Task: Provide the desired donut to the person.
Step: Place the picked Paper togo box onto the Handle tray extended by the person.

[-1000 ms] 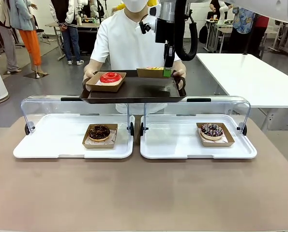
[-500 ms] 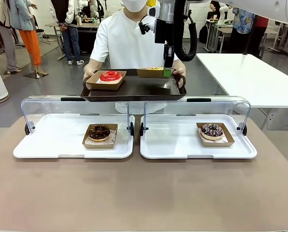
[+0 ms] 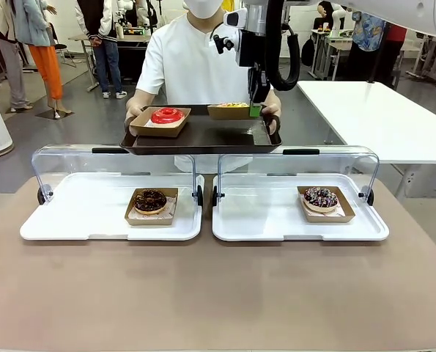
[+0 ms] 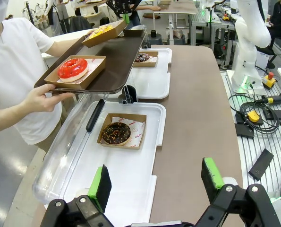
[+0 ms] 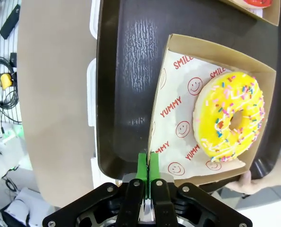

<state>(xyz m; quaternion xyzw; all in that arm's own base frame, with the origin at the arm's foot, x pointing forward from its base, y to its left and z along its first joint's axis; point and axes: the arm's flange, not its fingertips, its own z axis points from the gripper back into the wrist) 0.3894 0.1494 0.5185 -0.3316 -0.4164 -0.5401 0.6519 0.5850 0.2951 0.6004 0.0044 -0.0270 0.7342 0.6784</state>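
Risk: right gripper [image 5: 147,166] pads pinched on wall of yellow donut's box [image 5: 211,101], held just over person's tray [image 3: 203,136] | lifting unreleased could tip box | left gripper [image 4: 157,184] spread, idle.

Four donuts, each in its own cardboard box: one red-glazed donut [image 3: 167,116] on and one yellow sprinkled donut [image 5: 230,121] just over one dark tray [image 3: 203,137] held by one person [image 3: 196,62]; one chocolate donut [image 3: 150,200] and one chocolate sprinkled donut [image 3: 320,197], one apiece on two white trays [image 3: 71,220] [image 3: 269,220], each with a clear lid. Two grippers, left [image 4: 157,182] and right [image 5: 146,168].
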